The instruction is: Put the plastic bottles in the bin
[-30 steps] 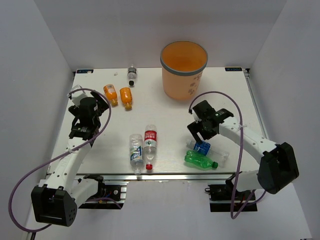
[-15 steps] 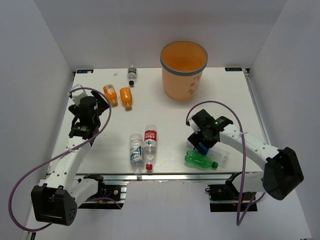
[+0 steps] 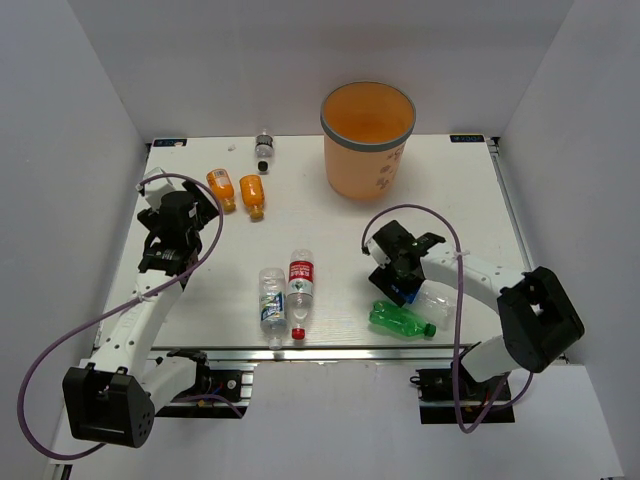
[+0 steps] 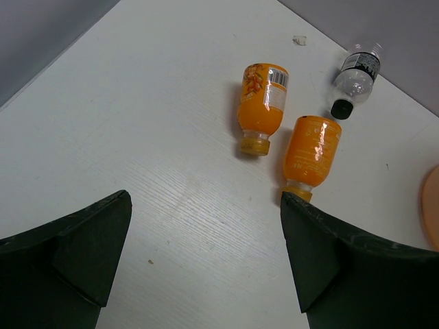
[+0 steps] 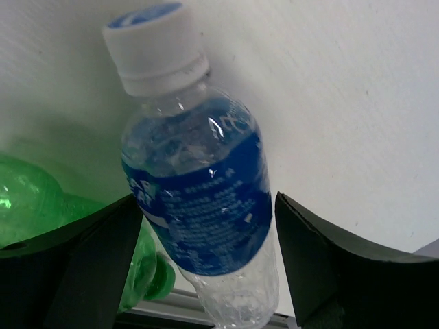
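Left gripper [image 4: 204, 199] noted spread wide, empty, near orange bottles [image 4: 260, 103]. Right gripper [image 3: 399, 275] placed astride blue-labelled bottle [image 5: 199, 199]; whether clamped cannot be told.

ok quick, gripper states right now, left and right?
Left gripper: open, holding nothing.
Right gripper: open, fingers either side of the blue-labelled bottle, no firm grip visible.

Left arm [image 3: 148, 300] reaches forward, jaws wide; right arm [image 3: 472, 271] bent low, jaws parted.
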Available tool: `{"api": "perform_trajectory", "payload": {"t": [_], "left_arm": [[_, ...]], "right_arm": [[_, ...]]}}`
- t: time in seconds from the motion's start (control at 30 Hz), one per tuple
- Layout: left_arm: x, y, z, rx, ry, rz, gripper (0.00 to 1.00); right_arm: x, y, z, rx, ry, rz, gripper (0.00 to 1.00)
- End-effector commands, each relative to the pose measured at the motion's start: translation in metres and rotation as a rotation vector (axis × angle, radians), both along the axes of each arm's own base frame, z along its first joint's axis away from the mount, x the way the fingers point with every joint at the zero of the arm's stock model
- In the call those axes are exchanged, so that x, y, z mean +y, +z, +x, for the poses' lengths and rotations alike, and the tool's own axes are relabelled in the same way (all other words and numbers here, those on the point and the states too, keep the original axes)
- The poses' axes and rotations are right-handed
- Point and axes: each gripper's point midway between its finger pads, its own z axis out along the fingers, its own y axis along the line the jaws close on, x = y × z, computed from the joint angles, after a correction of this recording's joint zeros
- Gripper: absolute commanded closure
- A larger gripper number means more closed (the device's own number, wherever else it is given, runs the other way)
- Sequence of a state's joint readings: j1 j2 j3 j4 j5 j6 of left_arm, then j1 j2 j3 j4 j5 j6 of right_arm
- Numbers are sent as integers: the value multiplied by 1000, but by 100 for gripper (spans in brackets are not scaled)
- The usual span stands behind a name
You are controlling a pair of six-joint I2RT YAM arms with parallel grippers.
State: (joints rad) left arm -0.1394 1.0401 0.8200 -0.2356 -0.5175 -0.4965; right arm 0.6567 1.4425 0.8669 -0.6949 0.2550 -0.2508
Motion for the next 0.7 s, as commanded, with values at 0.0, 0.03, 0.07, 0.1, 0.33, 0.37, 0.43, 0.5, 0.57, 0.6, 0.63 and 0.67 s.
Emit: {"api": "perform_trajectory", "payload": {"t": [0.0,0.03,0.07,0.1,0.33,0.37,0.43,0.5,0.57,0.6,0.63,0.67], "left_arm": [[5,18,1,-34,30,5,2],[6,18,1,-29,36,7,2],[6,18,0,-27,40,7,2],[8,19,-1,-27,52,10,2],[8,20,-3,-34,55,5,2],[8,21,-3,-35,55,4,2],[9,22,-4,-37,60,6,2],[10,22,-5,-36,62,7,2],[10,22,-5,-36,62,8,2],[10,22,-5,-36,65,9,2],[11,22,-5,-36,69,10,2],[11,22,-5,-36,70,10,2]], "right_arm": [[18,-4,14,-36,61,65,18],[20,-4,16,-41,82,71,23],[23,-3,18,-47,87,83,25],[24,0,19,-52,89,92,29],[50,63,52,-230,136,212,53],[59,77,58,-255,160,251,54],[81,130,77,-383,234,330,58],[105,193,91,-534,306,435,61],[132,253,99,-683,377,600,62],[141,289,96,-760,418,681,61],[153,327,97,-864,457,781,63],[156,348,98,-922,457,829,66]]}}
